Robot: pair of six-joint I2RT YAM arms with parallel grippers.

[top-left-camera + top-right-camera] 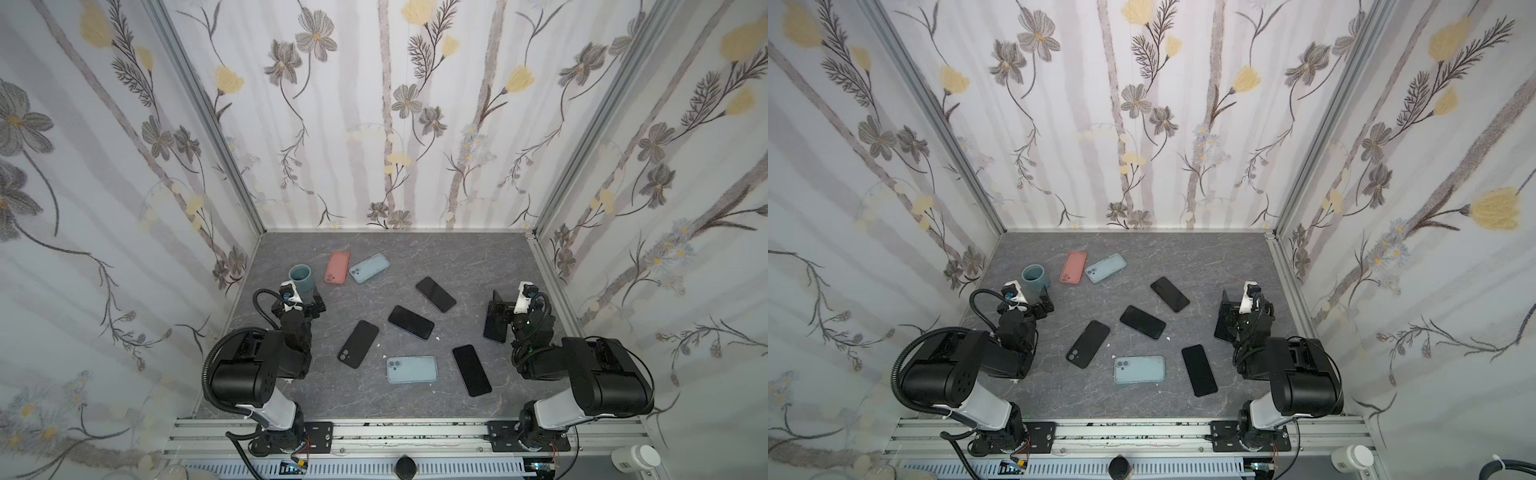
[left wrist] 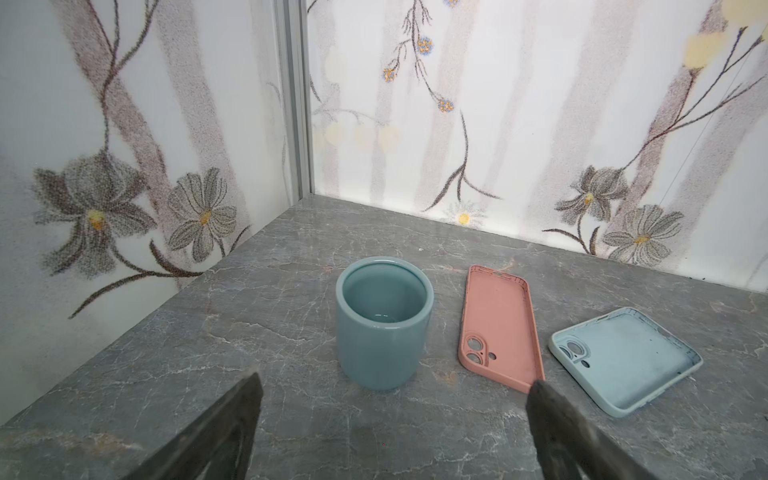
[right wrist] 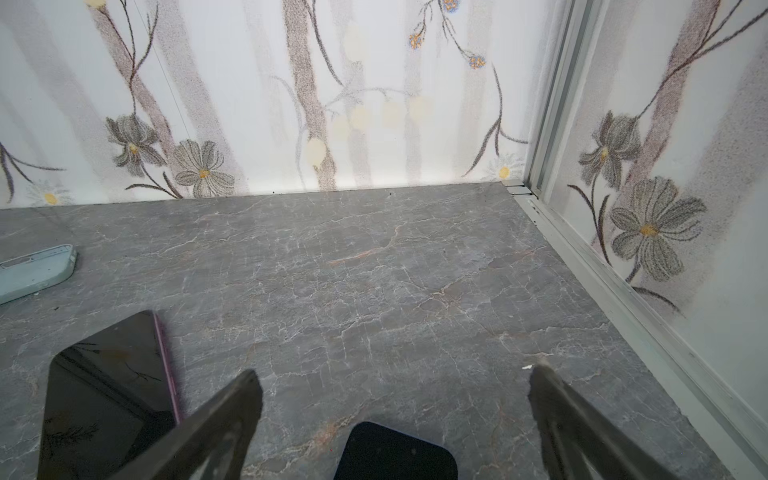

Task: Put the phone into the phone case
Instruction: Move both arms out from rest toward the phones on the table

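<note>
Grey marbled tabletop point(image 1: 478, 257), and floral walls point(image 1: 374, 124) are boxing it in. The left pincer point(image 2: 397, 379) is hanging spread wide and empty, facing a teal cup point(image 1: 300, 276). Past the cup, a pink case point(image 1: 337, 267) and a pale blue case point(image 1: 369, 268) are lying hollow side up, just beside each other. We are seeing a black phone point(image 1: 411, 322) lying screen-up at centre, with more phones point(image 1: 435, 294) around it. The right pincer point(image 3: 395, 372) is gaping, empty, near the right wall.

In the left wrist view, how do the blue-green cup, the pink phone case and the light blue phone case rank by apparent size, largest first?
1. The cup looks largest.
2. The light blue phone case comes next, and the pink phone case looks smallest.
</note>
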